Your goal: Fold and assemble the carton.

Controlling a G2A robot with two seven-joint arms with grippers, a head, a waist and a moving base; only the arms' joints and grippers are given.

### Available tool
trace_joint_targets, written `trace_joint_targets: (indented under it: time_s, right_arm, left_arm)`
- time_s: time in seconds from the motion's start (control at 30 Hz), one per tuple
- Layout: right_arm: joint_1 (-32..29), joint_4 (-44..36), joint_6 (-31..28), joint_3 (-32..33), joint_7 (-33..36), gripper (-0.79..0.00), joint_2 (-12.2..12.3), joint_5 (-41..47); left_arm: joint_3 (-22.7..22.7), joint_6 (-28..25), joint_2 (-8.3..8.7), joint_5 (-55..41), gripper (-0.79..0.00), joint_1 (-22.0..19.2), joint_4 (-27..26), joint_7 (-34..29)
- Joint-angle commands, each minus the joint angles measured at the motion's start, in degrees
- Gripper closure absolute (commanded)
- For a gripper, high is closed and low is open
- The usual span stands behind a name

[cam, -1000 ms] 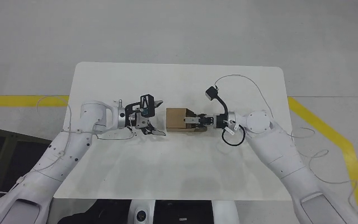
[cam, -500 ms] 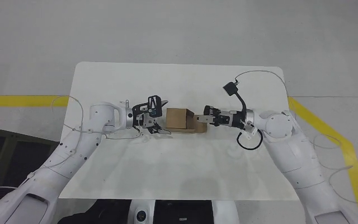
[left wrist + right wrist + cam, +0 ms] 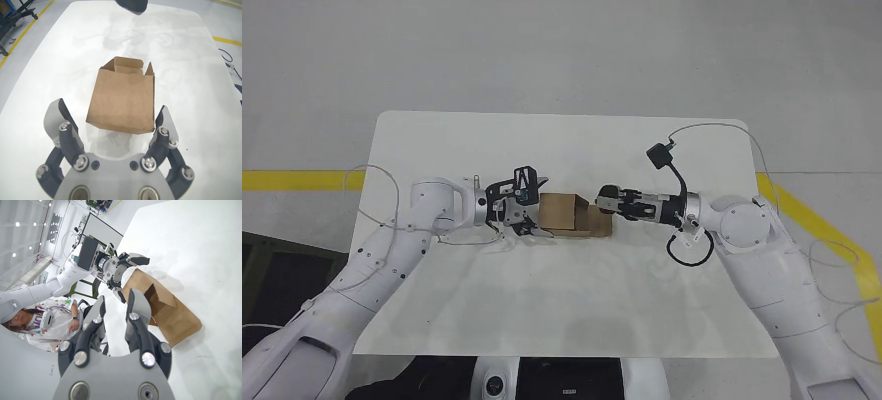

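1 carton (image 3: 564,212) lies mid-bench (image 3: 542,310) between 2 empty end effectors: left end effector (image 3: 534,215) at its closed end, right end effector (image 3: 117,295) at its open end. 2 yellow floor stripes (image 3: 292,180) flank the bench.

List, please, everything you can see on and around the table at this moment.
carton: one, brown cardboard, lying mid-table between the two claws, its open, flapped end towards the right claw.
table: one, white, with rounded corners, bearing the carton.
floor tape: two stretches, yellow, on the grey floor, one to each side of the table.
left claw: one, silver with black pads, open, its fingers on either side of the carton's near end.
right claw: one, silver and black, closing with nothing between its fingers, just off the carton's open end.
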Motion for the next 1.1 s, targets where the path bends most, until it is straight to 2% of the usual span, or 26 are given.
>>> trace_joint_targets:
  time_s: [0.0, 0.2, 0.47, 1.07]
  right_arm:
    - [-0.6, -0.4, 2.0, -0.1, -0.4, 0.0, 0.1, -0.8]
    - [-3.9, -2.8, 13.8, -0.7, 5.1, 0.0, 0.7, -0.3]
    - [-6.8, -2.2, 17.7, -2.7, 1.5, 0.0, 0.6, -1.8]
    - [0.2, 8.9, 10.9, -10.3, -2.7, 0.0, -2.5, 1.4]
  left_arm:
    - [0.1, -0.1, -0.13, 0.1, -0.785, 0.1, 0.0, 0.1]
    - [-0.3, -0.1, -0.33, 0.6, -0.785, 0.5, -0.5, 0.5]
    - [-0.6, -0.7, -0.6, 1.8, -0.785, 0.7, -0.8, 0.4]
    - [-1.4, -2.2, -1.22, 1.5, -0.785, 1.2, -0.9, 0.1]
